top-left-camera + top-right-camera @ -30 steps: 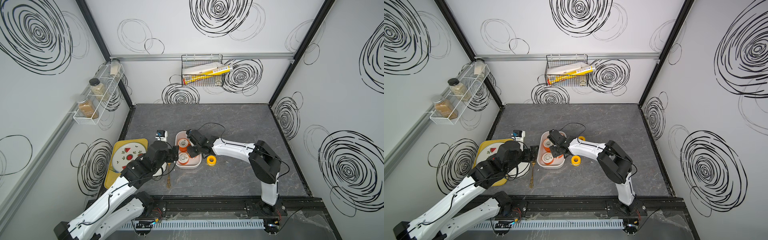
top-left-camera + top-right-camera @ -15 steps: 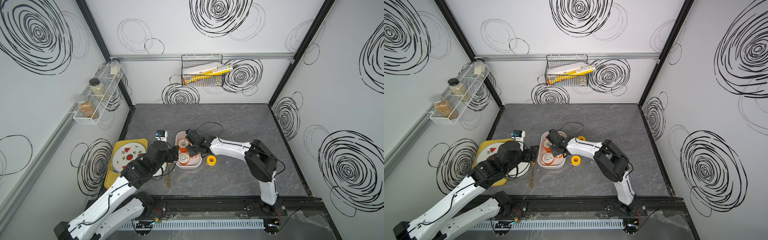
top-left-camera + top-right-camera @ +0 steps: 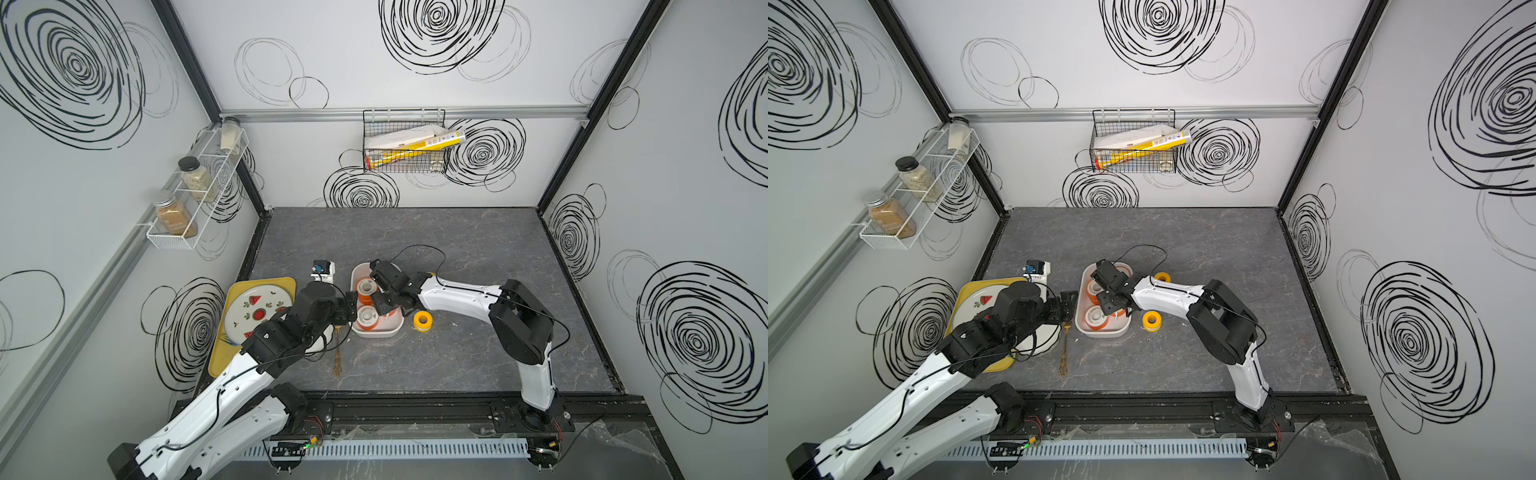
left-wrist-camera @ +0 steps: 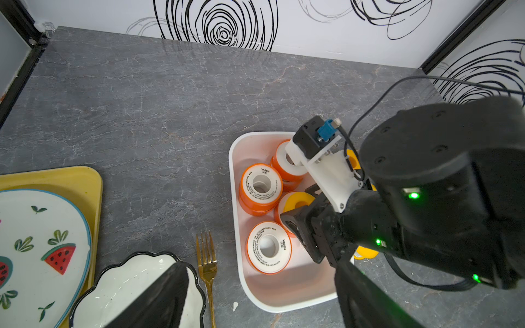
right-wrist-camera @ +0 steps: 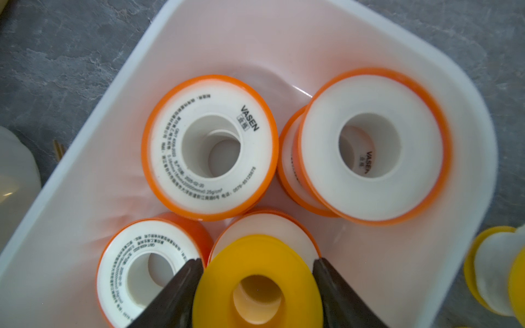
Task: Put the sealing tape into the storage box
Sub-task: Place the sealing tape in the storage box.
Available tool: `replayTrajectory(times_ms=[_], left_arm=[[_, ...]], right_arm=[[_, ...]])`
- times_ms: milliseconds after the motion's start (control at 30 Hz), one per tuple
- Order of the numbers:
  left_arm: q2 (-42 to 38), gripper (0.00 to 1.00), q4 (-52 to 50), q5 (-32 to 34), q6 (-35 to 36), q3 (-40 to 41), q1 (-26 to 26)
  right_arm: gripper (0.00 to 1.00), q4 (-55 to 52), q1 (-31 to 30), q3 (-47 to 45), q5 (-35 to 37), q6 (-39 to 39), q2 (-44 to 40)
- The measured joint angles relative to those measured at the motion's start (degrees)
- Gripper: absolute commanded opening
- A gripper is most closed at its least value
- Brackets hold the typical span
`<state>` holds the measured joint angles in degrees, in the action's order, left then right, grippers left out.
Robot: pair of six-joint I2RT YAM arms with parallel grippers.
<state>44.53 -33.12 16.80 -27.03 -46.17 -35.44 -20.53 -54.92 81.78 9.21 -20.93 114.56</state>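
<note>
In both top views the storage box point(image 3: 376, 335) point(image 3: 1100, 333) was seen on the near-left part of the grey table point(image 3: 415, 232), with wide bare stone behind it and to its right. The right gripper point(image 3: 380, 297) was reached over the box from the right. The left gripper point(image 3: 351, 308) was held just beside the box's left wall, its jaws spread with nothing between them. One loose roll of sealing tape point(image 3: 422, 321) was seen on the table just right of the box, and another point(image 3: 1160, 277) behind the right arm. A gold fork point(image 3: 1064, 353) was laid along the box's left side. A scalloped dish point(image 3: 1047, 343) and a yellow tray point(image 3: 998, 365) bearing a plate point(image 3: 253, 309) were crowded against the left edge.

In the left wrist view only a narrow strip of table was left between fork and box wall. Orange-spooled rolls point(image 4: 260, 184) were seen inside the box, and bare floor was shown at one end. The side of the box away from the fork was covered by the right arm's wrist.

In the right wrist view the yellow-spooled roll point(image 5: 257, 284) was clasped at both flange edges by the dark fingers point(image 5: 176, 289), inside the rim and above an orange-rimmed roll. Three more orange-spooled rolls were packed close around it. Yellow rolls point(image 5: 494, 269) were seen outside the wall.
</note>
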Motion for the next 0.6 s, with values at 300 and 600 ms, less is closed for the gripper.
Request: replayTrajectory(times_ms=[300, 600], left_arm=[[0.11, 0.88, 0.00, 0.00, 0.00, 0.00, 0.00], [0.37, 0.88, 0.00, 0.00, 0.00, 0.00, 0.00]], right_arm=[[0.67, -0.15, -0.02, -0.02, 1.44, 0.00, -0.17], [0.73, -1.05, -0.02, -0.02, 2.78, 0.07, -1.01]])
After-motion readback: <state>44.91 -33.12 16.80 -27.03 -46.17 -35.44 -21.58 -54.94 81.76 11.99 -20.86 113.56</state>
